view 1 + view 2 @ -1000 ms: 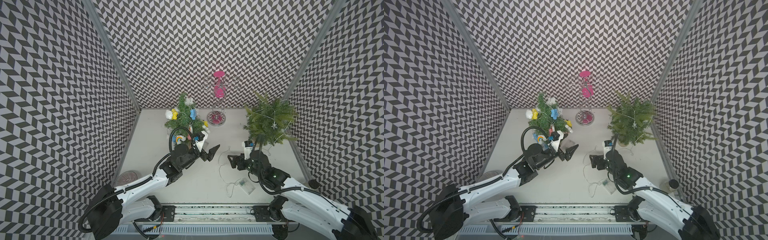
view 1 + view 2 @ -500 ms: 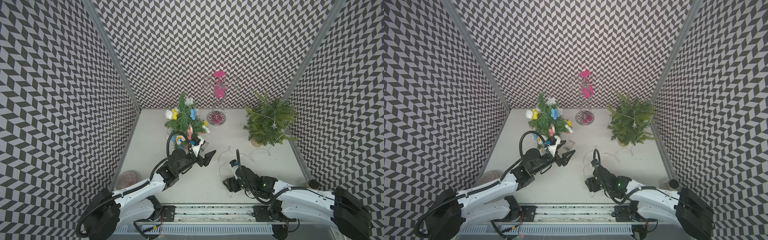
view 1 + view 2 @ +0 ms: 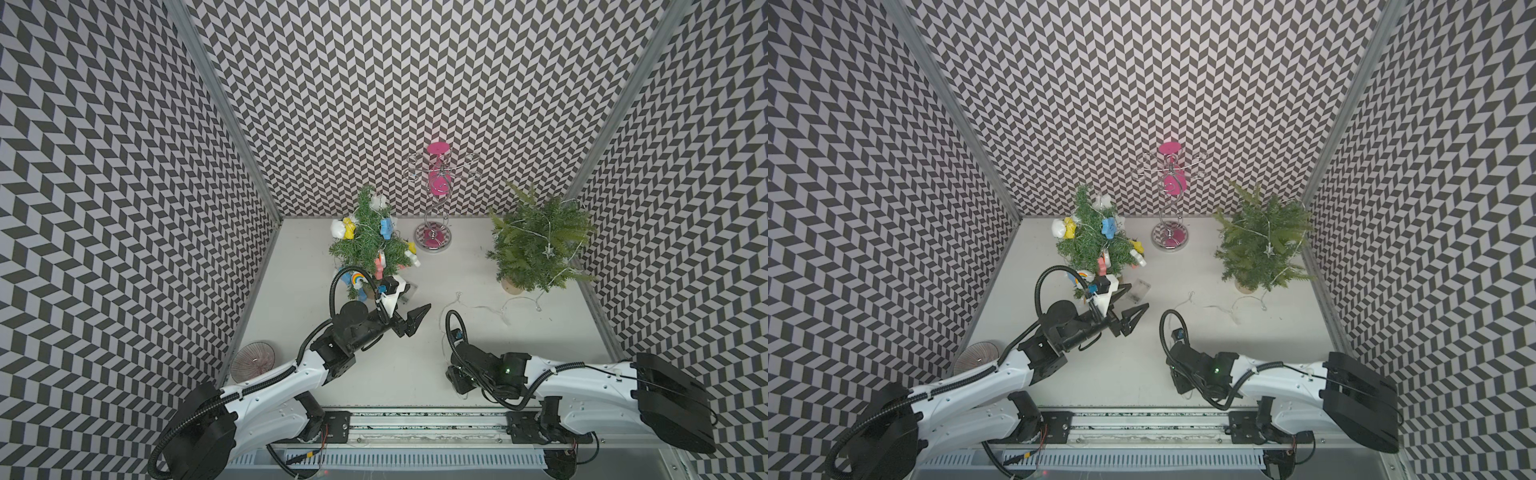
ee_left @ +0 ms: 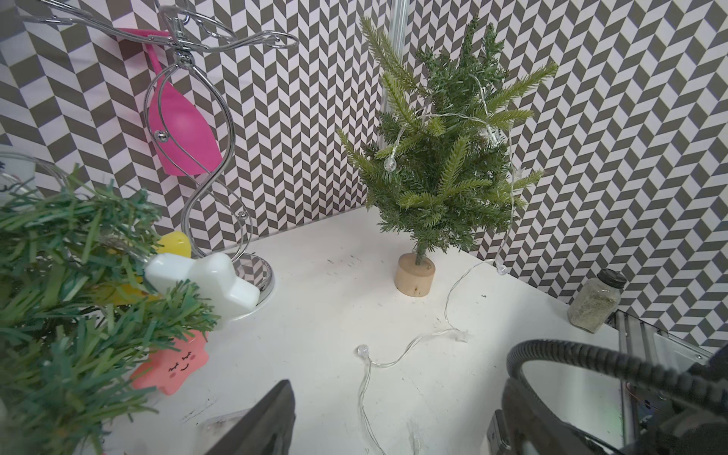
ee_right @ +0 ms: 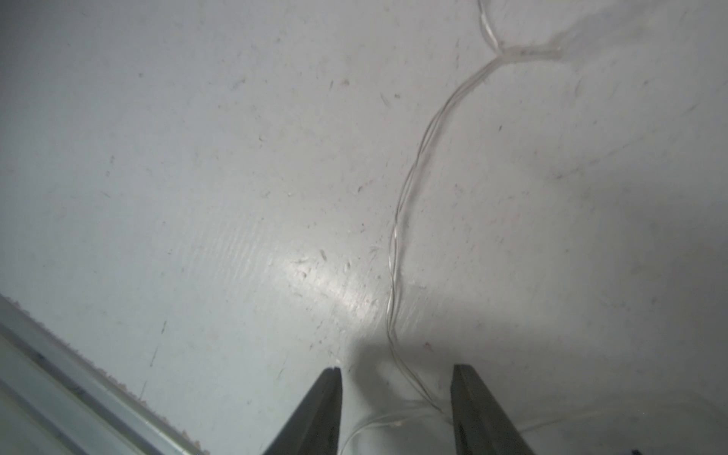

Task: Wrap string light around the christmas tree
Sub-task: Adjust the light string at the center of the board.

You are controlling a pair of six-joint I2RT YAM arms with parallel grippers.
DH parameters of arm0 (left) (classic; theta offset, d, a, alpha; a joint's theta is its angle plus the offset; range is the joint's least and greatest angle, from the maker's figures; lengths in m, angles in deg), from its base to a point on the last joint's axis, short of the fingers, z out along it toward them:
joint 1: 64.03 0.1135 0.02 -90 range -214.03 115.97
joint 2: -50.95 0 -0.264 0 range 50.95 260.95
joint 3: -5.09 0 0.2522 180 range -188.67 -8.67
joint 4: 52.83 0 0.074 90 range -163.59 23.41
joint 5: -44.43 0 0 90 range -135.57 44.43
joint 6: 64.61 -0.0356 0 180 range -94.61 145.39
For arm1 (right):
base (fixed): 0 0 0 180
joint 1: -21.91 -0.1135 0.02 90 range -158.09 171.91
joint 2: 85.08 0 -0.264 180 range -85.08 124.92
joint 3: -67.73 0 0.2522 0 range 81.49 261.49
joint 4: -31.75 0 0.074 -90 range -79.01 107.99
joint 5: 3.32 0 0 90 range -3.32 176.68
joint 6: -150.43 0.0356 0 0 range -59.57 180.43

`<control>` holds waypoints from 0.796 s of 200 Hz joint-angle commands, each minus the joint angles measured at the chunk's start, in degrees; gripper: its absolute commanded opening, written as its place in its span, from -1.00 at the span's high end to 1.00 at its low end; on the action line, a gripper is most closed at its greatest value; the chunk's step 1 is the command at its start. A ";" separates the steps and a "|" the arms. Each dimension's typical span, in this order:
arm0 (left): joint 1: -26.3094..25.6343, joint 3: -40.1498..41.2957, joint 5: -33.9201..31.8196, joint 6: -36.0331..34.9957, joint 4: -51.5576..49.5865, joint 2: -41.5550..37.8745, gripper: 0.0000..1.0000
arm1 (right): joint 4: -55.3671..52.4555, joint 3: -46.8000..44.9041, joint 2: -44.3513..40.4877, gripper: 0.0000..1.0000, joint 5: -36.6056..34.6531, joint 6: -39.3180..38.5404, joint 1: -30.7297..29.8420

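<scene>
Christmas tree [image 3: 540, 245]: upright on a wooden stump base, far right corner of the surface [image 3: 395, 370], close to the right wall.

String light [image 4: 363, 350]: upper part draped through the tree's branches. The rest drops past the base and lies loose on the surface, trailing toward the near edge.

Right claw [image 5: 396, 394]: pointed down at the surface near the front rail. Fingers apart, with the thin wire running between them close by one finger; not pinched.

Left claw [image 3: 1128, 302]: spread wide, empty, near the foot of the decorated tree [image 3: 370, 241]. A small clear box [image 3: 1138, 291] lies just beside it.

Metal stand [image 3: 434, 243] with a pink glass [image 3: 438, 185] hanging on it: at the back wall, between the two trees.

Jar [image 4: 595, 303] of greenish grains: by the right wall.
</scene>
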 commanded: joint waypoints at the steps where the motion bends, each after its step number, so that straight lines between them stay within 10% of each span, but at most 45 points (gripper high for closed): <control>1: 0.32 0.51 -0.46 0.06 1.51 -0.30 -0.65 | 0.18 0.19 1.89 0.22 -2.81 1.44 -0.30; 79: 0.49 1.21 -1.42 -0.14 2.10 -0.79 -0.65 | 9.50 7.49 14.59 1.00 -11.66 -2.16 6.59; 159: 0.60 1.95 -0.55 0.30 3.66 1.21 -0.64 | 20.35 20.27 21.67 1.00 -2.54 -14.85 27.11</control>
